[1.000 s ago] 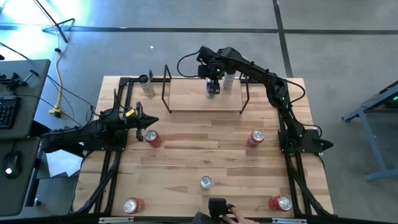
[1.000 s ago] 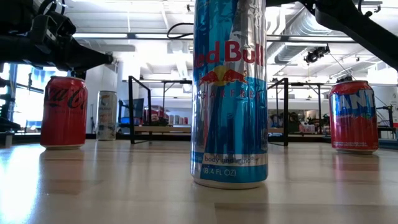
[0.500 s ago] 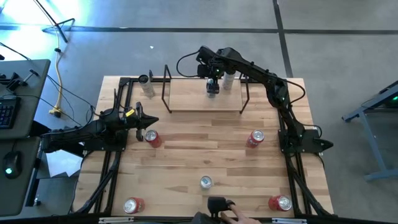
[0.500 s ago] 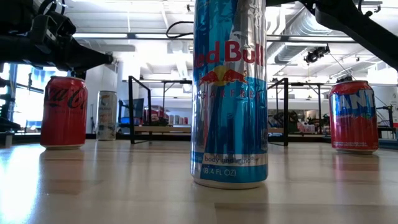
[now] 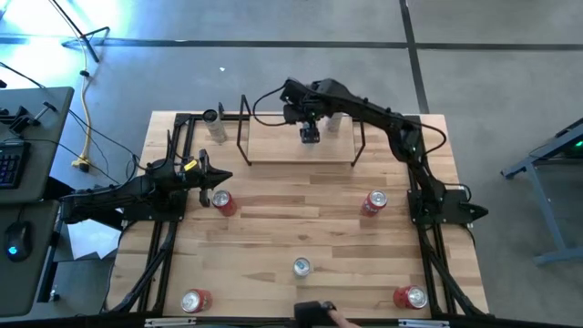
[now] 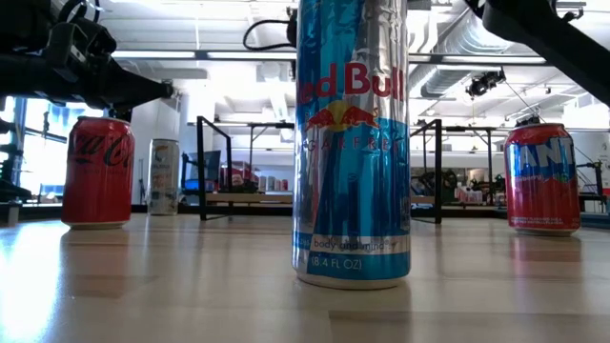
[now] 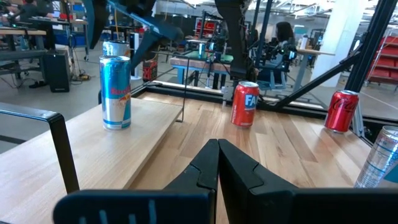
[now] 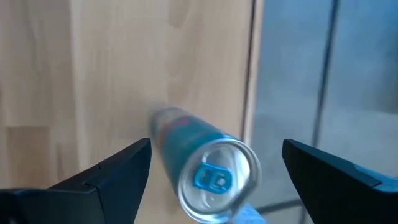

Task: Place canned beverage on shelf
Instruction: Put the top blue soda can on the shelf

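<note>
Desk (image 5: 301, 223): light wood in lengthwise strips. Shelf (image 5: 273, 138): light-wood board, black rod frames at both ends. Slim can (image 7: 115, 92) on the shelf: silver and blue panels, red emblem and lettering; blue tab on a silver lid (image 8: 216, 177). Nearest can (image 6: 352, 143) in the low view: the same blue-silver pattern, red lettering. Red cans (image 5: 374, 202) (image 5: 221, 200) with silver tops. Arms and hands: black; yellow mark on the left hand (image 5: 221, 177).

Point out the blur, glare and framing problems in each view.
Right wrist view: the can is motion-smeared between wide-apart fingers. Low view: the tall blue can blocks the middle and is cropped at the top; bright ceiling lights wash out the background. Left wrist view: sharp up close, hazy far off. High view: evenly lit.
</note>
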Robot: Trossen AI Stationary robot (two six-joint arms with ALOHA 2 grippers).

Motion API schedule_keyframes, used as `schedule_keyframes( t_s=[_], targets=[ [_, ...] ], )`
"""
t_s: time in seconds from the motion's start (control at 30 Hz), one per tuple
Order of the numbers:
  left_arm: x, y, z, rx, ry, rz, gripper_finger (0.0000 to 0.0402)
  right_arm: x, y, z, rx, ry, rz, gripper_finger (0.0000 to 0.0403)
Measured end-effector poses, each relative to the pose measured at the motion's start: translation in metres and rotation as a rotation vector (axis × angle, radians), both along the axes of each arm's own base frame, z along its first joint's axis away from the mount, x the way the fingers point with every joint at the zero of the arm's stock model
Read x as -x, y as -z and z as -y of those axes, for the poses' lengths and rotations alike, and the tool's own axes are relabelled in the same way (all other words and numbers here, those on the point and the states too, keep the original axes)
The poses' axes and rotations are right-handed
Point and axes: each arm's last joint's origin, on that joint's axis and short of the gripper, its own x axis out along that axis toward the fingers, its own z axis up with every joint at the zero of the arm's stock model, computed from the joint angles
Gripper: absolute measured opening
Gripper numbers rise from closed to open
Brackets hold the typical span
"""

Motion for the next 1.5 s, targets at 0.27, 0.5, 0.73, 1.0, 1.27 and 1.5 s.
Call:
schedule_keyframes(
  t_s=[0.27, 0.5, 0.73, 1.0, 1.27, 1.5],
  targets=[
    [0.0, 0.0, 0.0, 0.0, 0.0, -0.004, 0.0001, -0.003, -0.024, -0.043, 0.031, -0.057, 0.053, 0.0349],
    [0.0, 0.0, 0.0, -0.001, 0.0, -0.005, 0.0001, -0.01, -0.015, -0.089, 0.061, 0.079, 0.027, 0.032],
    [0.0, 0.001, 0.0, -0.005, 0.0, -0.007, 0.0001, -0.029, 0.028, -0.125, 0.109, 0.133, 0.057, 0.0226],
    [0.0, 0.003, 0.0, 0.005, 0.0, -0.031, 0.0001, -0.023, 0.09, -0.131, 0.146, 0.202, 0.114, 0.0022],
    [0.0, 0.004, 0.0, 0.001, -0.001, -0.039, 0.0001, 0.032, 0.097, -0.142, 0.119, 0.294, 0.659, 0.0017],
    [0.0, 0.004, 0.0, 0.0, -0.003, -0.038, 0.0001, 0.067, 0.129, -0.146, -0.06, 0.261, 0.886, 0.0007]
  ],
)
